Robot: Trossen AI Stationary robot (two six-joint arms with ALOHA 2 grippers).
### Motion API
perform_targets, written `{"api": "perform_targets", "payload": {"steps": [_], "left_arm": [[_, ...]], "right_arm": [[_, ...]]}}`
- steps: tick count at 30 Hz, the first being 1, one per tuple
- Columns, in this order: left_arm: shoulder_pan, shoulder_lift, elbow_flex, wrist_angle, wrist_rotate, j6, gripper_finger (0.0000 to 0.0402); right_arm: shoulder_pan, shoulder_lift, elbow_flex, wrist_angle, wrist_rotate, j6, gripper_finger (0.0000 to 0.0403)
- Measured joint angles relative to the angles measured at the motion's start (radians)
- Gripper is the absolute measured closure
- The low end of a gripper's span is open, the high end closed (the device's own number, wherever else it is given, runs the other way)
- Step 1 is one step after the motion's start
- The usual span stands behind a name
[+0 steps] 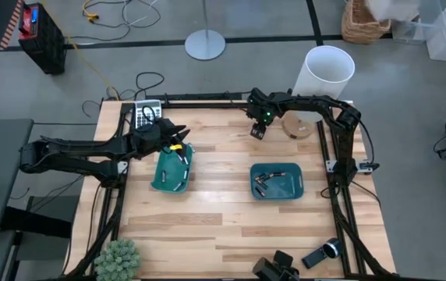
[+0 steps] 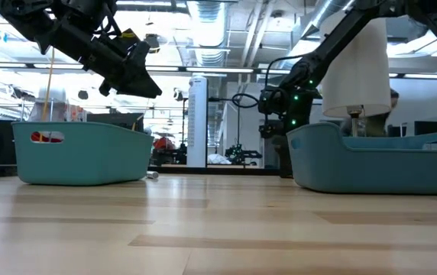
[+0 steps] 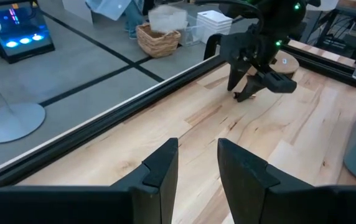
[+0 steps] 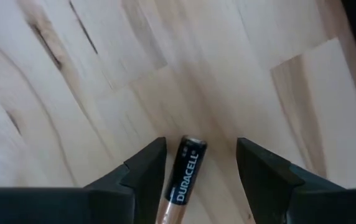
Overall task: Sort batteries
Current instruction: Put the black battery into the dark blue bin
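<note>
Right gripper point(image 4: 200, 165) spread wide, straddling a Duracell battery point(image 4: 183, 177) lying on the wooden table point(image 1: 223, 168), not clamped on it, up beyond the right teal tray point(image 1: 277, 181). Left gripper point(image 3: 196, 165) partly open and empty, hovering above the left teal tray point(image 1: 172, 170).

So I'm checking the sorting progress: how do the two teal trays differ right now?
The left tray holds pale cells, while the right tray holds dark ones. The left end effector hangs over the left tray; nothing hangs over the right tray. Both are teal and sit on the wooden table.
</note>
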Motion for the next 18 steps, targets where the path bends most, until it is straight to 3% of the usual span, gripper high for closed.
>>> {"api": "perform_targets", "payload": {"steps": [8, 18], "left_arm": [[0.000, 0.000, 0.000, 0.000, 0.000, 0.000, 0.0295], [0.000, 0.000, 0.000, 0.000, 0.000, 0.001, 0.0295]], "right_arm": [[0.002, -0.003, -0.031, 0.014, -0.014, -0.002, 0.0231], [0.033, -0.002, -0.038, 0.030, -0.015, -0.003, 0.0349]]}}
